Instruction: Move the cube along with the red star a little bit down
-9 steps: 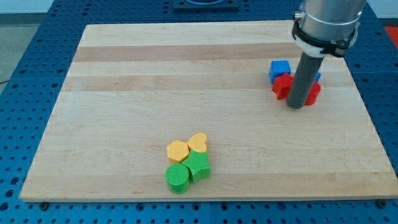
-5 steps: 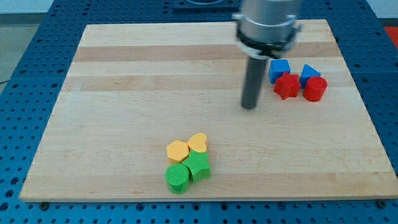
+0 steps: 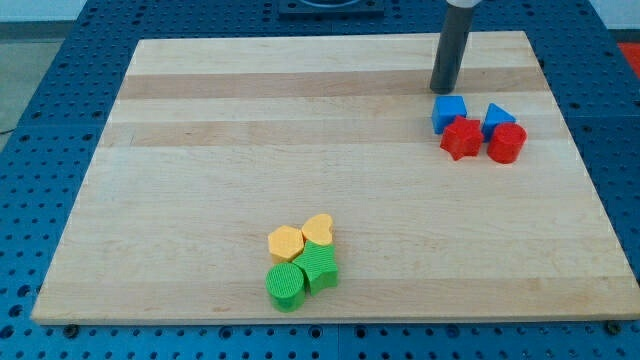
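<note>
My tip (image 3: 443, 91) has no fingers and holds nothing; it stands just behind the blue cube (image 3: 449, 112), which touches the red star (image 3: 461, 138) below, near the worktop's (image 3: 300, 130) upper right, positioned for a push toward the view's bottom.

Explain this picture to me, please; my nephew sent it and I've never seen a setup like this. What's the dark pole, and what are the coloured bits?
One camera looks down on a wooden board. The dark pole is a robot arm's pushing rod; my tip sits just behind the blue cube, toward the view's top. It holds nothing; it only pushes. Beside the cube lie a red star, another blue block and a red cylinder. Near the view's bottom cluster a yellow hexagon, a yellow heart and two green blocks.
</note>
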